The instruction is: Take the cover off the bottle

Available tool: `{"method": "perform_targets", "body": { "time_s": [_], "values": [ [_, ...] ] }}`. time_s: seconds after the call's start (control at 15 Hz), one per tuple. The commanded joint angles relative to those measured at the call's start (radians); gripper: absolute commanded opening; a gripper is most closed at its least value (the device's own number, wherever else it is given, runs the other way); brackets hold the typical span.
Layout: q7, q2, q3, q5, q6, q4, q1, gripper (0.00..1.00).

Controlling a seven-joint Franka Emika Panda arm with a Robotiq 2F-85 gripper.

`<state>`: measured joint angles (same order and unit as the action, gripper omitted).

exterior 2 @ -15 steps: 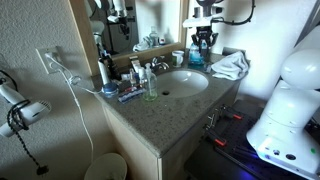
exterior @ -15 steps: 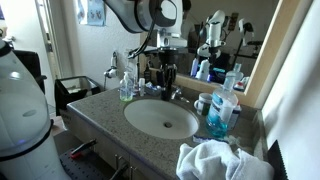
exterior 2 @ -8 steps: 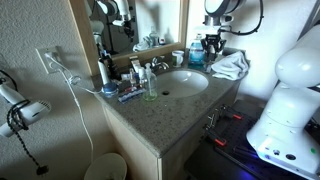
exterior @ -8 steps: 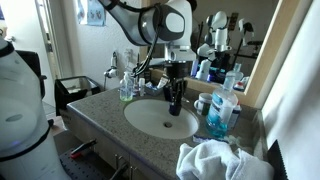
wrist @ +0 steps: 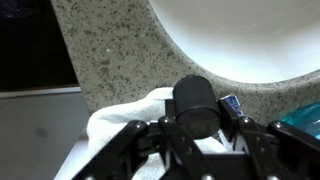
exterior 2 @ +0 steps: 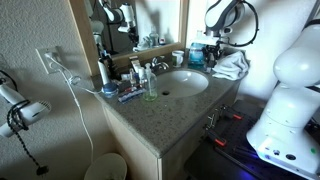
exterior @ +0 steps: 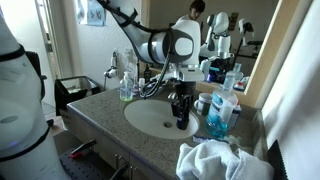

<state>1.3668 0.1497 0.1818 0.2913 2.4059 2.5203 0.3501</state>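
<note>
Jaws: narrow, the gripper (wrist: 200, 122) closed onto a short black cap (wrist: 193, 98), one finger on each side of it. Seen best in the wrist view; both exterior views are too small to confirm the grip.

Cap: matte black, round, flat top, smooth sides, held upright. It touches no bottle, so I judge the cover already off and being carried.

Position: the gripper (exterior: 181, 112) hangs low over the counter beside the sink (exterior: 150, 118), pointing straight down. Below the cap lie the speckled counter (wrist: 110, 50) and a crumpled white towel (wrist: 125, 125). Likely reason: a free spot to set the cap down, though the towel is soft and uneven.

A blue bottle (exterior: 220, 115) stands just beside the gripper, at the sink's edge. I cannot tell whether the cap belongs to it. Other bottles stand by the mirror, well apart.
</note>
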Motion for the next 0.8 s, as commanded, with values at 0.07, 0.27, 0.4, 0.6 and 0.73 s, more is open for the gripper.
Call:
{"method": "perform_targets", "body": {
  "time_s": [0.07, 0.27, 0.4, 0.6, 0.73],
  "values": [
    [0.001, -0.079, 0.038, 0.03, 0.085, -0.021, 0.005, 0.2],
    [0.002, -0.089, 0.062, 0.06, 0.079, -0.037, 0.002, 0.2],
    [-0.006, -0.092, 0.077, 0.073, 0.085, -0.039, 0.003, 0.2],
    [-0.001, -0.099, 0.094, 0.094, 0.103, -0.029, 0.007, 0.2],
    [0.008, -0.109, 0.103, 0.114, 0.112, -0.025, 0.007, 0.2]
  ]
}}
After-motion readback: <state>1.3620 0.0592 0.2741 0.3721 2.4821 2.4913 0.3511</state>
